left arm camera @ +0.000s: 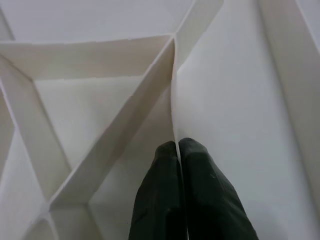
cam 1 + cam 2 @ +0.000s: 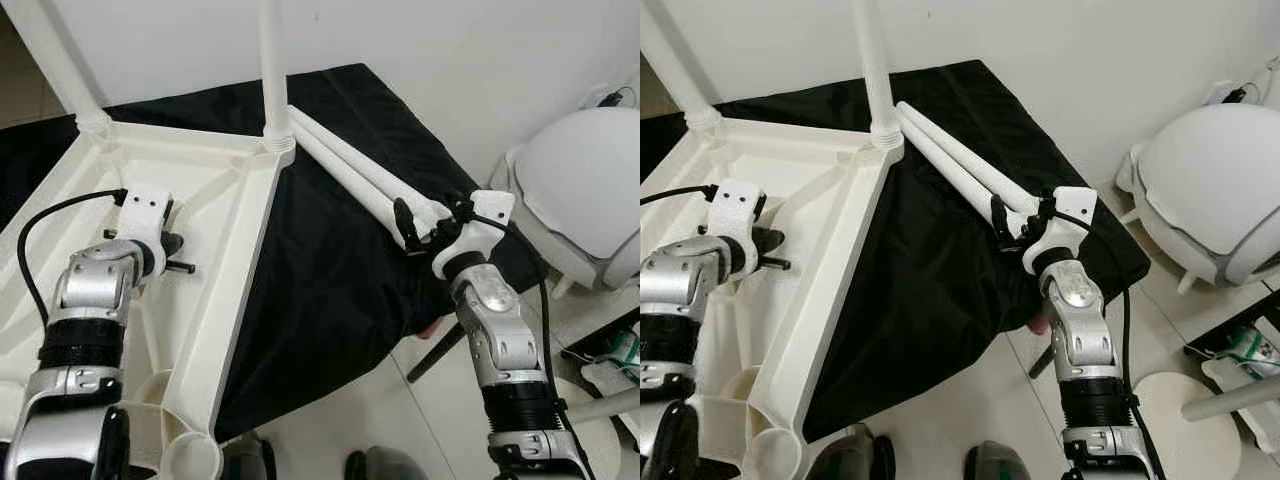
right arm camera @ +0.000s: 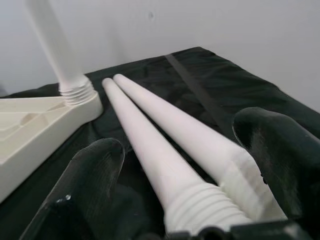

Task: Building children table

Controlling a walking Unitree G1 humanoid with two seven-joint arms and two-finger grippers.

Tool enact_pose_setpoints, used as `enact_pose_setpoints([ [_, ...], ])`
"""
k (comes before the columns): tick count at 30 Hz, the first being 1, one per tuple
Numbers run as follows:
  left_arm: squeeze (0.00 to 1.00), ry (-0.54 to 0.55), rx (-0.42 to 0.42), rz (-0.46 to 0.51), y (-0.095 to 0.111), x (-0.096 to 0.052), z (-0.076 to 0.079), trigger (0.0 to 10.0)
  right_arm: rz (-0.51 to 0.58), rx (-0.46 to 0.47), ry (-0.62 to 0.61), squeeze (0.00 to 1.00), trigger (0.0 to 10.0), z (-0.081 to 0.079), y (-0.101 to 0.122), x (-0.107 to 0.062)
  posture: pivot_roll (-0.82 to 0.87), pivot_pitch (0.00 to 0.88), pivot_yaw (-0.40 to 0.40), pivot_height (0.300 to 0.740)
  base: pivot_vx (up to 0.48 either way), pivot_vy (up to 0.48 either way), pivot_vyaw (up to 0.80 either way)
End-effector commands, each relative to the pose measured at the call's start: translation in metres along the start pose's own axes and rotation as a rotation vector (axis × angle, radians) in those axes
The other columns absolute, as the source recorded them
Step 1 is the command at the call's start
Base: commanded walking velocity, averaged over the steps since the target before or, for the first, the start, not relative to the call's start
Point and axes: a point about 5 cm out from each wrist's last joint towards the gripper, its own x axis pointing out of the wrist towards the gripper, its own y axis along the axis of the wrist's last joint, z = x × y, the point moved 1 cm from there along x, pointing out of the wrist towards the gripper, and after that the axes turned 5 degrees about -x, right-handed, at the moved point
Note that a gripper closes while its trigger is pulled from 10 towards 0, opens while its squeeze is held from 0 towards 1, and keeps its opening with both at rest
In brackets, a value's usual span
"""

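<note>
At the left, an upturned white children's table (image 2: 215, 290) is laid underside up on a black cloth (image 2: 340, 250), its ribs exposed. Two legs (image 2: 272, 70) are seen screwed upright into its far corners. The left gripper (image 2: 172, 245) is held over the ribbed underside, and its jaws are pressed together on a thin upright rib (image 1: 175, 107). To the right, two loose white legs (image 3: 165, 145) are laid side by side on the cloth, touching, their threaded ends nearest the robot. The right gripper (image 3: 185, 165) is placed at those ends, its jaws spread wide, one on either side of both legs. At the far right, a white rounded object (image 2: 585, 185) is seen on the floor.
</note>
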Motion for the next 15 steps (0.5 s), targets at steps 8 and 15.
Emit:
enact_pose_setpoints([
  [8,0.00,0.330,-0.128,0.064,0.008,0.007,-0.012,0.0,-0.009,0.021,-0.011,0.00,10.0,-0.002,-0.002,-0.002,-0.09,0.036,0.054,0.740,0.000,0.000,0.00],
  [15,0.00,0.420,-0.224,0.102,0.013,0.010,-0.018,0.0,-0.002,0.031,-0.019,0.00,10.0,-0.002,0.000,-0.001,-0.09,0.029,0.061,0.740,0.000,0.000,0.00],
])
